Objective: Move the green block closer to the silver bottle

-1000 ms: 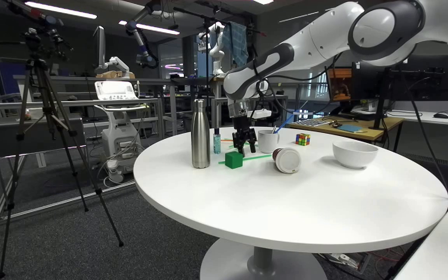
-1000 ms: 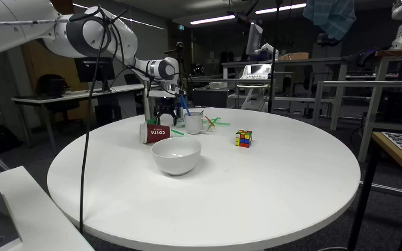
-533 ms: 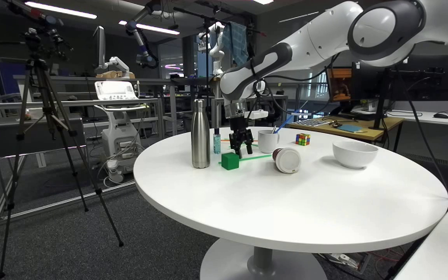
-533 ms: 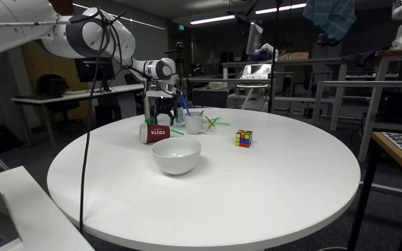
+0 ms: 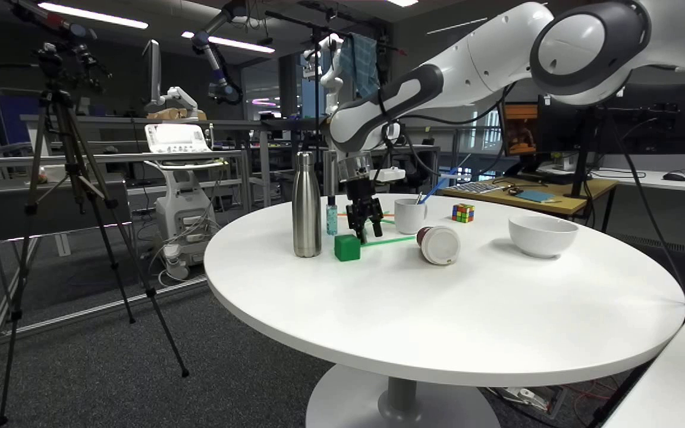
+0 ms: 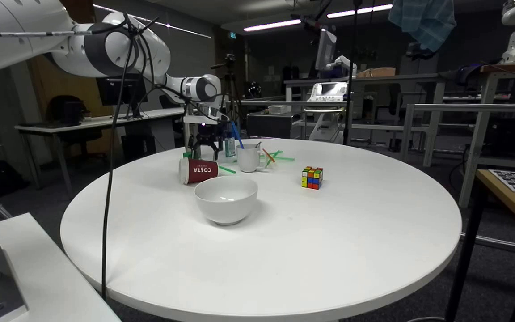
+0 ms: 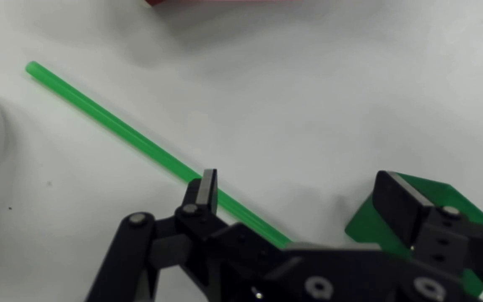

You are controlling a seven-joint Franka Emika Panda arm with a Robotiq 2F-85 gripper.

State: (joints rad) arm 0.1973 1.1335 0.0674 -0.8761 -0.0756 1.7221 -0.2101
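Note:
The green block sits on the table just right of the silver bottle in an exterior view, with a small gap between them. In an exterior view only a sliver of the block shows, and the bottle is mostly hidden behind my gripper. My gripper is open, low over the table, on the block's far side from the bottle. In the wrist view nothing is between the gripper's fingers. The green block lies outside the right finger, which overlaps it and appears to touch it.
A green straw lies under the gripper. A tipped Costa cup, a white mug and a small blue bottle stand close by. A puzzle cube and white bowl are farther off.
My gripper has moved toward the silver bottle, staying open. The green block has slid with it toward the bottle and turned a little. The bottle has not moved.

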